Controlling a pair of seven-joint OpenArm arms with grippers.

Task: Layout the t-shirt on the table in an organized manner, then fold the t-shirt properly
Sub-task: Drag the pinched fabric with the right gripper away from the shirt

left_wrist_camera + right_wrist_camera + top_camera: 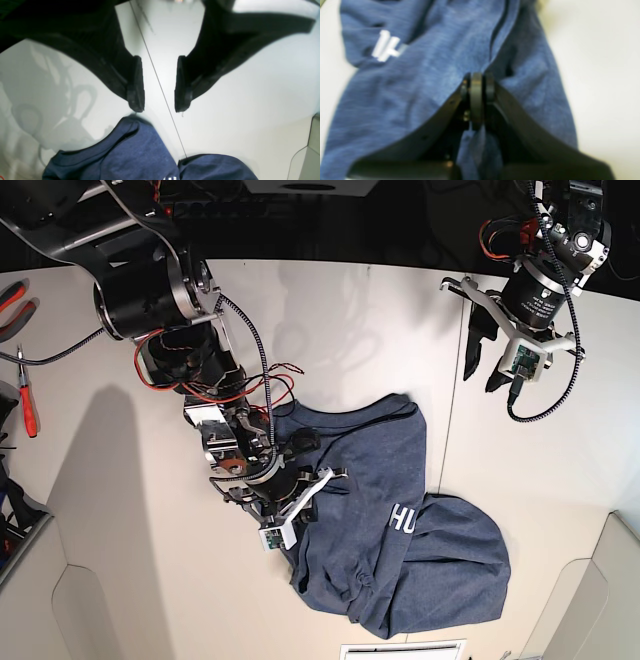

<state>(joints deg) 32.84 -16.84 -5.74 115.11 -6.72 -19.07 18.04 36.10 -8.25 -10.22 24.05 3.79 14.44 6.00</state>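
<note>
**Right jaws pinched the shirt edge; left arm waited apart**

You had the shirt [400, 530] lying crumpled near the middle of the table [130, 560], with the white letters folded into a crease. Its long axis ran roughly from the side of the right arm toward the front edge of the table in the base view, and it was not spread flat.

Your right gripper [476, 100] was the nearer one. It sat low on the shirt's edge, and its jaws were closed tight on a fold of blue cloth, which bunched between the fingers in the right wrist view. The rest of the shirt lay ahead of these jaws, away from the arm.

Your left gripper [159, 85] hung above bare table, well apart from the shirt. Its jaws stood about half open and held nothing. The collar end lay just beyond the fingertips [136, 100], below them in the left wrist view.

I judge the layout step was not yet finished.
</note>
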